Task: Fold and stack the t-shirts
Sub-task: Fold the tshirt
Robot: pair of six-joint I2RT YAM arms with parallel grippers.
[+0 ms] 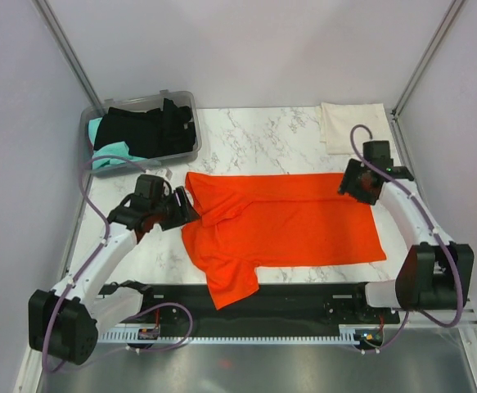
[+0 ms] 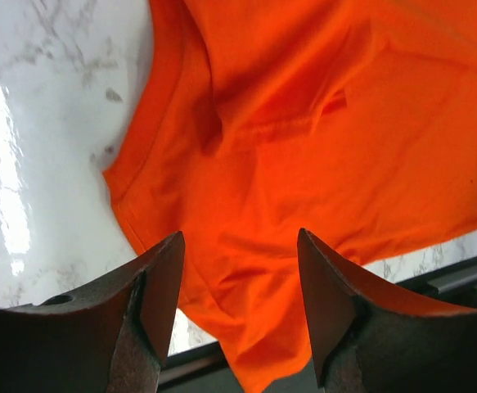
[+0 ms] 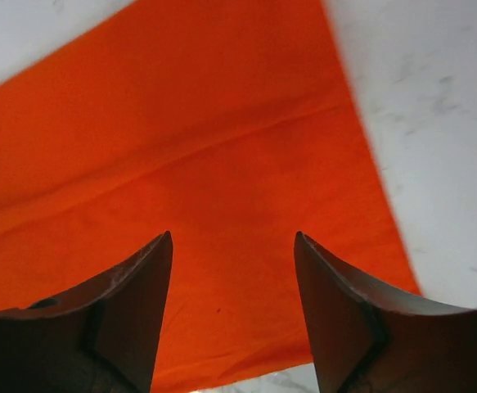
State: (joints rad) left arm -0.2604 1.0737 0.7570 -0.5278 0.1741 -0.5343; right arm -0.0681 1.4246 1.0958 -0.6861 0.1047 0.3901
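Cloth like our orange t-shirt (image 1: pixel 287 221), lying mostly flat on the table (image 1: pixel 254 139) between the left gripper (image 1: pixel 181 209) and right gripper (image 1: pixel 354 187), both parted and holding nothing, looks light, limp and probably slippery, so we should pinch hem and shoulder edges.

The orange-red t-shirt (image 1: pixel 283 221) lies spread across mid-frame. Upper left, a clear bin (image 1: pixel 182 155) holds black t-shirts (image 1: pixel 150 127) and a teal t-shirt (image 1: pixel 107 160). A cream-white t-shirt (image 1: pixel 351 124) lies upper right.

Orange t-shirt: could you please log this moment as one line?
orange t-shirt: spread flat, sleeve over near edge | left gripper: open over collar end | right gripper: open over hem corner | cream t-shirt: far right corner
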